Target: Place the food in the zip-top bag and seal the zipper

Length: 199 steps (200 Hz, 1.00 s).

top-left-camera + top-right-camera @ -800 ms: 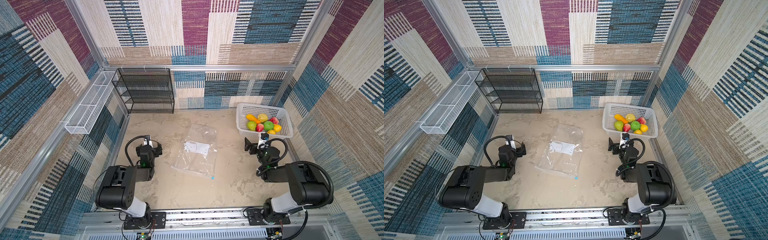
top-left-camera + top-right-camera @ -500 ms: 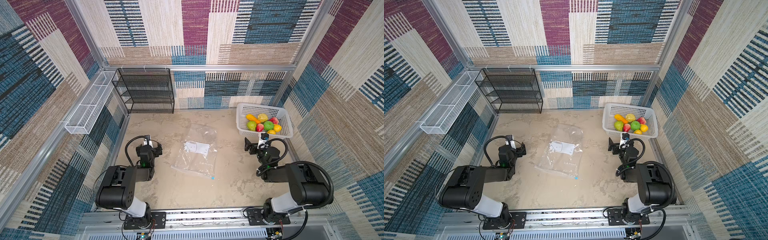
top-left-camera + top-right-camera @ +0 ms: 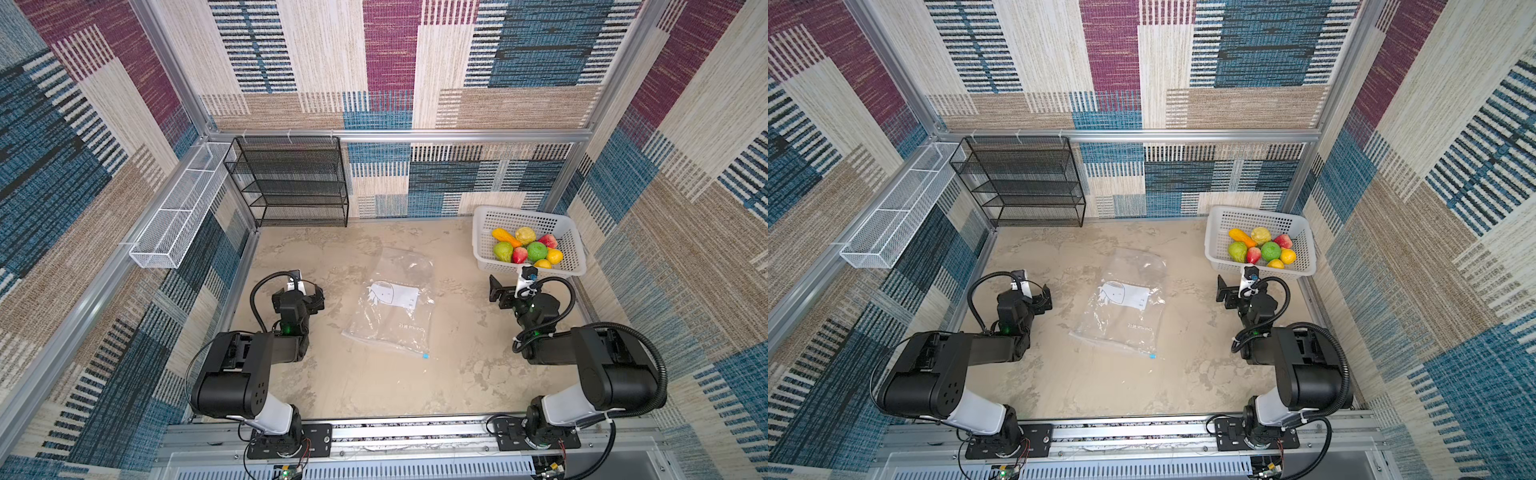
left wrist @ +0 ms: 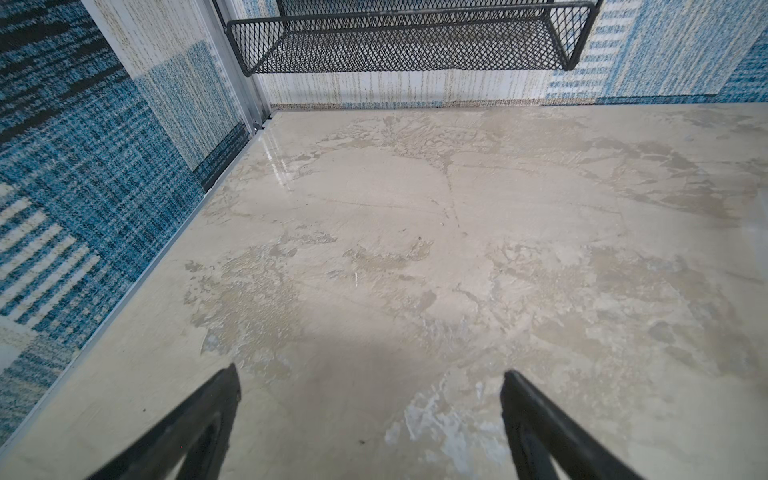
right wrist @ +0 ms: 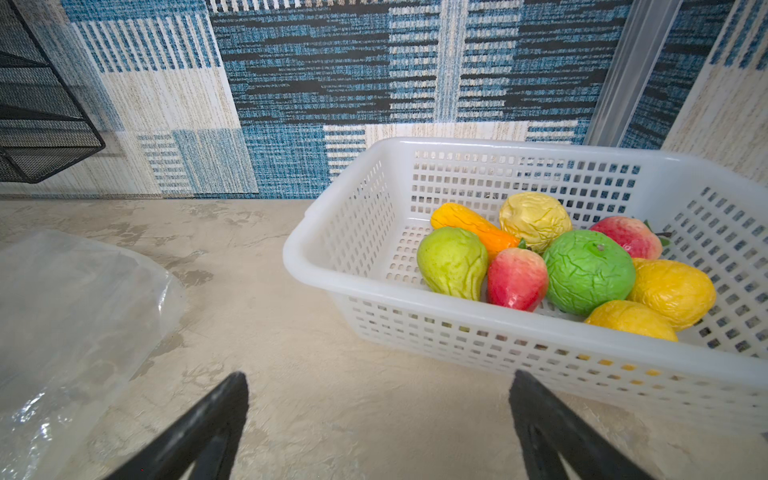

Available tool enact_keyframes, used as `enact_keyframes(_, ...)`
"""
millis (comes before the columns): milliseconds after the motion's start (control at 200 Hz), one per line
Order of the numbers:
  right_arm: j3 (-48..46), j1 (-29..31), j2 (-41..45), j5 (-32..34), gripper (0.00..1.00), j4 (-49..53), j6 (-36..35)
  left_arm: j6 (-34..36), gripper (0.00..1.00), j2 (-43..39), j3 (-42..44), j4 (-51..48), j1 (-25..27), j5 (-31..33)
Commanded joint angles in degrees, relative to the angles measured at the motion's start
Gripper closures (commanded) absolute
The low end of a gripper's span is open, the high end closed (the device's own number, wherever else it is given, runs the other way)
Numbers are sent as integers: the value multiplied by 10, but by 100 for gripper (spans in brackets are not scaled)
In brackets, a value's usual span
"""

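The food (image 3: 528, 248) (image 3: 1262, 248), several glossy green, yellow, orange and red toy fruits (image 5: 588, 276), lies heaped in a white perforated basket (image 3: 482, 249) (image 5: 374, 291) at the back right. The zip-top bag (image 3: 395, 307) (image 3: 1125, 305) lies flat and empty mid-table, its white label facing up. Its zipper (image 3: 382, 344) runs along the near edge, and the light-blue slider (image 3: 425, 356) sits at the right end. My left gripper (image 3: 311, 296) (image 4: 370, 374) is open over bare table, left of the bag. My right gripper (image 3: 508, 287) (image 5: 378, 378) is open just in front of the basket and holds nothing.
A black mesh shelf rack (image 3: 291, 183) stands against the back wall on the left. A white wire tray (image 3: 178, 216) hangs along the left wall. Patterned walls close in the table on three sides. A corner of the bag (image 5: 70, 316) shows in the right wrist view.
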<state>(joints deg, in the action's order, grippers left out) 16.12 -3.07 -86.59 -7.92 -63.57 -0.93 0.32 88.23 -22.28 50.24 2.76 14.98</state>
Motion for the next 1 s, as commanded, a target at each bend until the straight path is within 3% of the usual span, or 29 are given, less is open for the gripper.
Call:
enact_keyframes(0, 3, 1, 1, -1, 1, -12, 1, -1, 0, 0, -2, 6, 0, 2)
enact_keyframes(155, 0, 1, 5, -2, 1, -14, 0, 0, 0, 0, -2, 6, 0, 2)
enact_keyframes(275, 54, 5, 35, -5, 1, 108, -2, -1, 0, 0, -3, 6, 0, 3)
enact_keyframes(366, 61, 11, 64, 16, 1, 138, 2, -1, 0, 0, -2, 5, 0, 2)
enact_keyframes(606, 104, 19, 154, 45, 1, 279, 75, -3, 0, 0, -6, -3, -5, -10)
enact_keyframes(841, 192, 75, 161, -31, 1, 453, 177, -5, 0, 0, -10, -11, -12, -23)
enact_keyframes(992, 213, 108, 132, -142, 11, 506, 216, -4, 1, -17, -10, -20, -6, -5)
